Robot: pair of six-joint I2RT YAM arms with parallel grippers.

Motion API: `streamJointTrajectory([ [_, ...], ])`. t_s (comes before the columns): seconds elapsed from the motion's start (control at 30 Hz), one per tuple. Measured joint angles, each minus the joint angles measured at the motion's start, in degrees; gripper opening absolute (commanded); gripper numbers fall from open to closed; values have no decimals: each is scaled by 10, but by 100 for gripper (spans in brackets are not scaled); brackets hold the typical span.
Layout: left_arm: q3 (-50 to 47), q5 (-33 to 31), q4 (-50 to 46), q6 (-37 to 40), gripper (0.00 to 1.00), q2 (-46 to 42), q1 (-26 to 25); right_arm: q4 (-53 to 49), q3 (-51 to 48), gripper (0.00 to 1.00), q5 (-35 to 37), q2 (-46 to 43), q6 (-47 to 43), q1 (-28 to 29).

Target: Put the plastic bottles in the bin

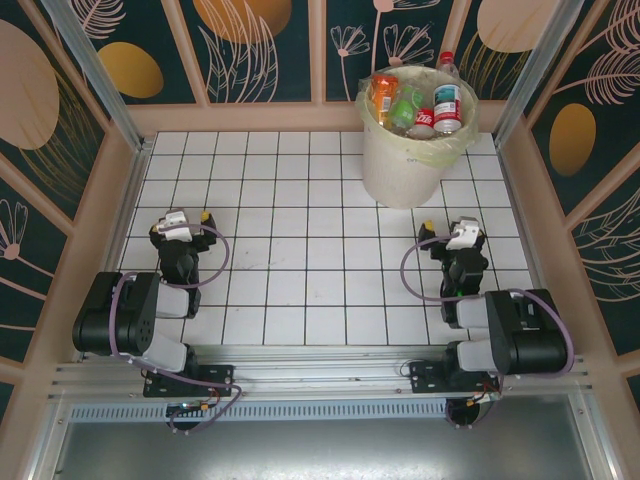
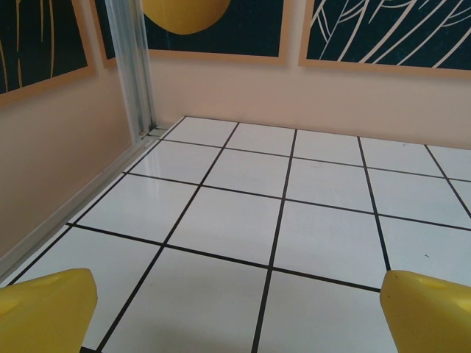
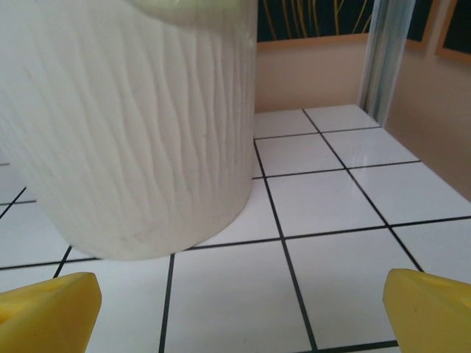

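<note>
The small clear plastic bottles are all sitting inside the large round white plastic bin, piled up to its mouth. From above I can pick out one with an orange label, a green one, one with a red label and a taller one with a red and white label and a white cap. Another bottle with a red cap pokes up at the far edge. A pale yellow translucent bag is folded over the bin's rim. The bin stands at the far right of the white tiled desk, near the back wall.

My right claw is nearest to it, resting low over the desk on the right side with its yellow fingertips spread wide and nothing between them. Through its wrist camera the bin's ribbed white wall looms ahead and to the left of the right claw.

My left claw sits well apart from the bin on the left side of the desk, also wide open and holding nothing. In its wrist view the left claw faces bare tiles and the peach-coloured wall panel.
</note>
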Motion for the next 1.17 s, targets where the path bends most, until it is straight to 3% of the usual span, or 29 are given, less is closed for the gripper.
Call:
streamJointTrajectory([
  [0.17, 0, 0, 0, 0, 99, 0, 0, 13, 5, 99, -3, 29, -20, 22],
  [0.47, 0, 0, 0, 0, 99, 0, 0, 37, 24, 99, -28, 89, -10, -14],
  [0.67, 0, 0, 0, 0, 99, 0, 0, 9, 67, 99, -52, 93, 9, -44],
  [1.17, 0, 0, 0, 0, 99, 0, 0, -11, 68, 99, -65, 94, 18, -45],
])
